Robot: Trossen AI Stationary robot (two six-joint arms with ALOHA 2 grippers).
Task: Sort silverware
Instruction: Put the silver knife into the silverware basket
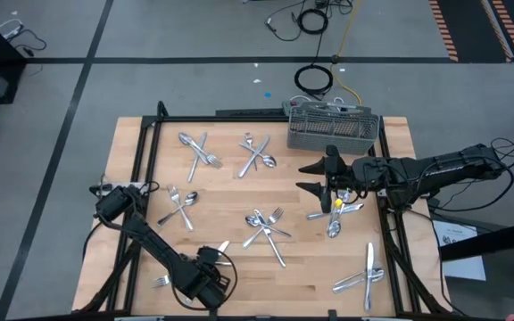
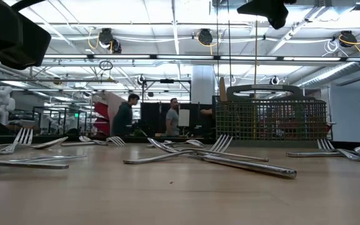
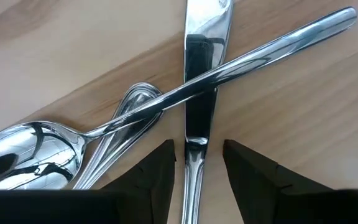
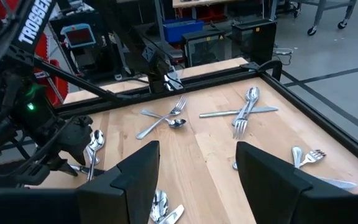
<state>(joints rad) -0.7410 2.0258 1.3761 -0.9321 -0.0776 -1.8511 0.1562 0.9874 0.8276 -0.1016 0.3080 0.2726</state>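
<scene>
Hovering low at the near edge of the wooden table (image 1: pixel 239 192), the left gripper (image 3: pixel 197 163) hangs with its fingers apart on either side of a knife (image 3: pixel 199 93), whose handle runs up between them; neither finger visibly touches it. A spoon (image 3: pixel 104 127) lies across that knife, its bowl off to one side, with a third handle tucked beneath. The right gripper (image 1: pixel 321 176), also parted and holding nothing, is raised above the table's right half, just in front of the grey mesh caddy (image 1: pixel 333 130) at the far edge. The silverware (image 1: pixel 266 225) lies scattered over the wood in small crossed clusters of forks, spoons and knives: two near the far side, two mid-table, one beneath the right arm and one at the near right corner. From table height, two people (image 2: pixel 150 117) stand in the room beyond.
</scene>
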